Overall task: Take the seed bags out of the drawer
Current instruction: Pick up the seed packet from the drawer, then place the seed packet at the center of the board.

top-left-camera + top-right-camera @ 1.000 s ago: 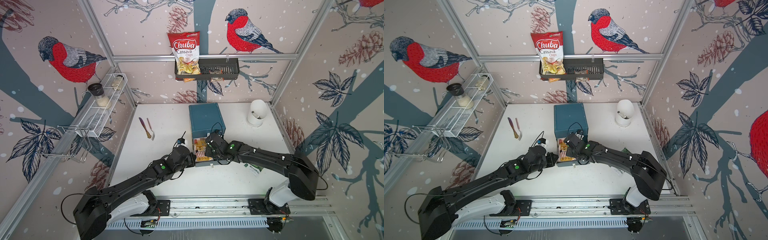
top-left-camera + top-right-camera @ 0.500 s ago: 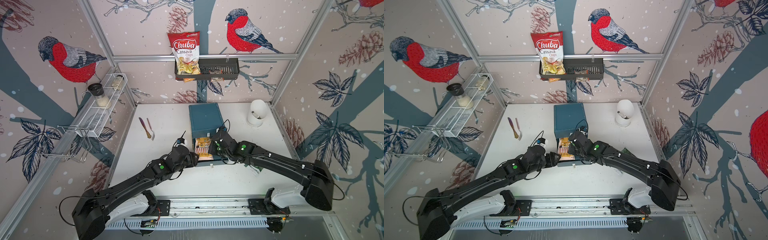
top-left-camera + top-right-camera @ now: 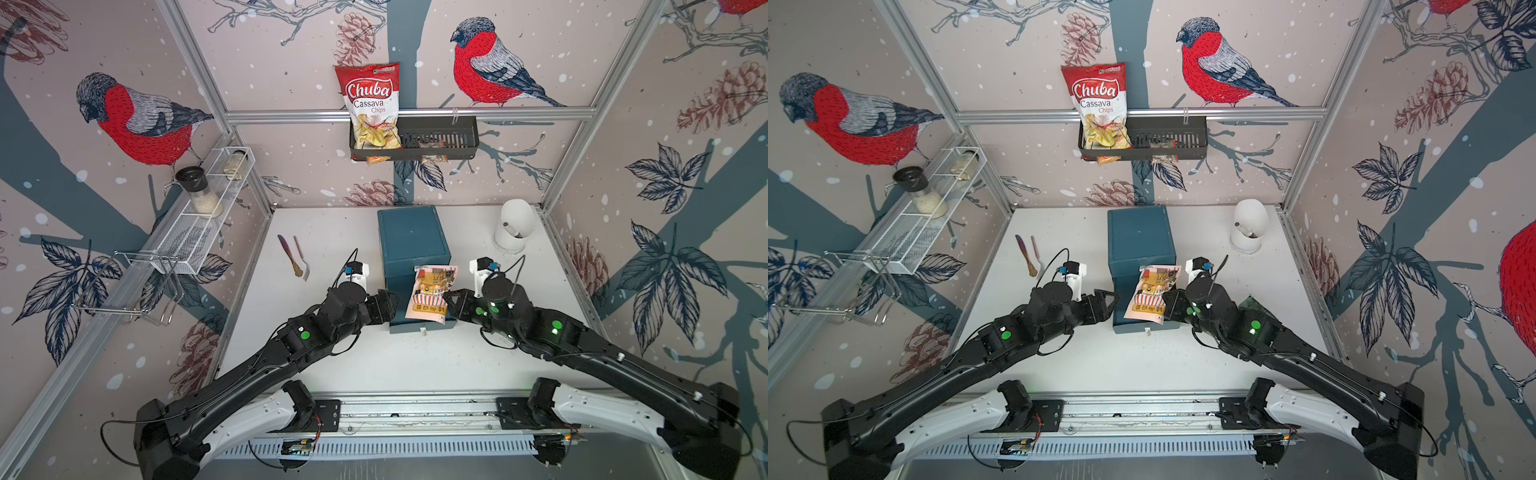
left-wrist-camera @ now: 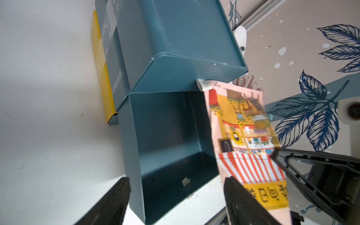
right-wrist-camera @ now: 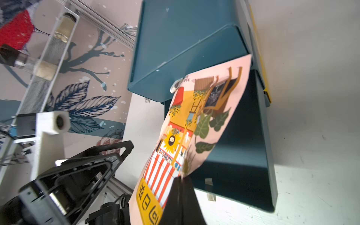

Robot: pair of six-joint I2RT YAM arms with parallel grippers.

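Over the drawer (image 4: 167, 136), the right claw (image 5: 181, 181) pinches the striped seed bag (image 5: 175, 140).

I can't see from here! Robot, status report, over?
Right gripper shut on striped seed bag, held over the open drawer. Left gripper open, beside drawer. Nothing blocking.

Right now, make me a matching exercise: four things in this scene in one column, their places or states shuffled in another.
1. striped seed packet
2. Chuba chips bag
3. left hand
4. blue drawer

A. stands in the black wall basket
B. pulled out, no packets showing inside
C. pinched by the shut right hand
D. open, holding nothing

Pairs: 1-C, 2-A, 3-D, 4-B
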